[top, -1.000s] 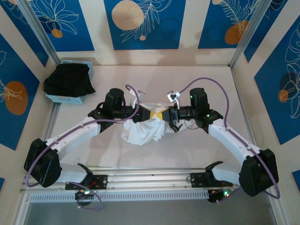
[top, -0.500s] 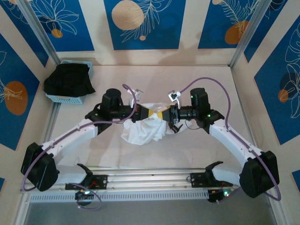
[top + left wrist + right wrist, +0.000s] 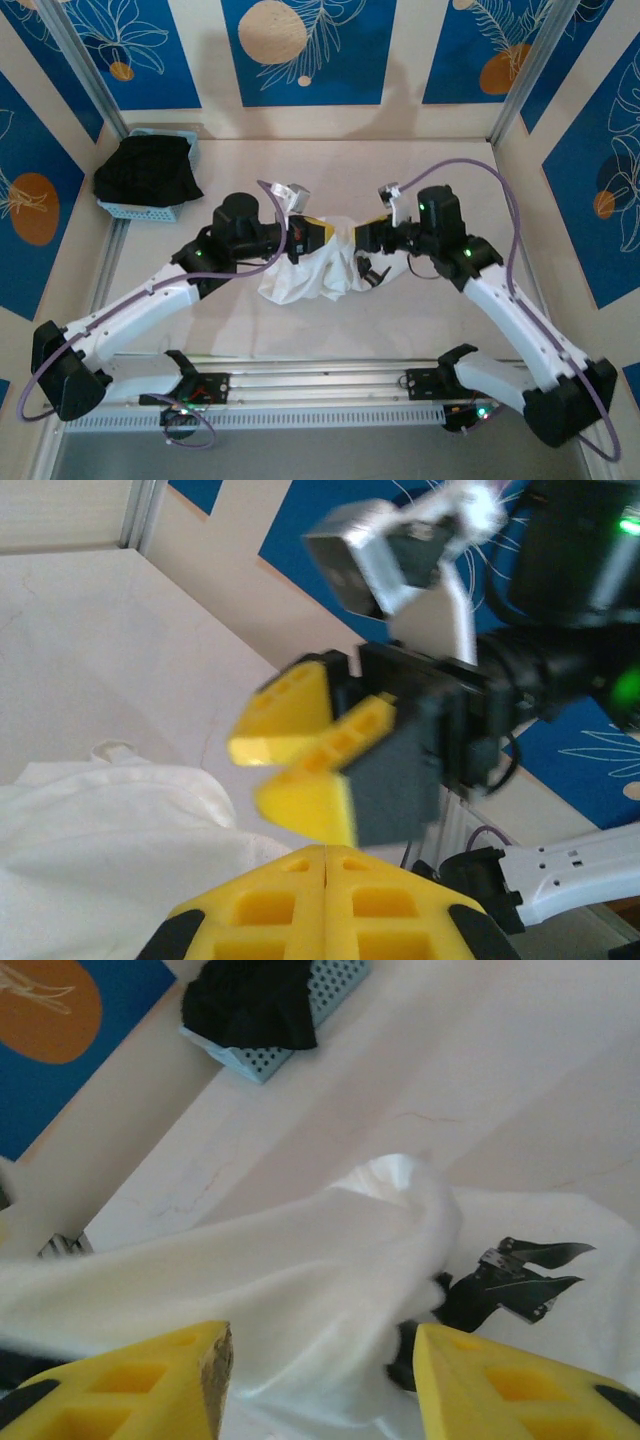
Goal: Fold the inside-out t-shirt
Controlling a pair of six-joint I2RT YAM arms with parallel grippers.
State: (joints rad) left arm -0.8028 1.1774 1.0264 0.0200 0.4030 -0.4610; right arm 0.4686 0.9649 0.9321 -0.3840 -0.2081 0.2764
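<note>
– White soft-cloth inside-out t-shirt (image 3: 300, 278) with small black printed marks: where is it found?
– It is seen crumpled in a heap at the centre of the top view, on the pale tabletop (image 3: 450, 170), just beyond the arm bases along the lower edge. No fold has been laid yet.
– What has just been changed above it?
– A second ago the two claws were held tip to tip over the heap, the right one clamped. Now the right gripper (image 3: 320, 1348) is seen with its yellow fingers spread, cloth lying loose beyond them, and it has been drawn back slightly toward the right of the frame. The left gripper (image 3: 325, 852) has been pressed together. Cloth lies just beside it, but none is seen between the tips, so a pinch cannot be confirmed.
– What is meant for the task?
– A hand-over is judged to have been attempted. The shirt is still to be spread flat.
– Anything farther back?
– At upper left, a light blue perforated basket (image 3: 125, 210) is seen with a black garment (image 3: 145, 170) heaped in it, well apart from the shirt.
</note>
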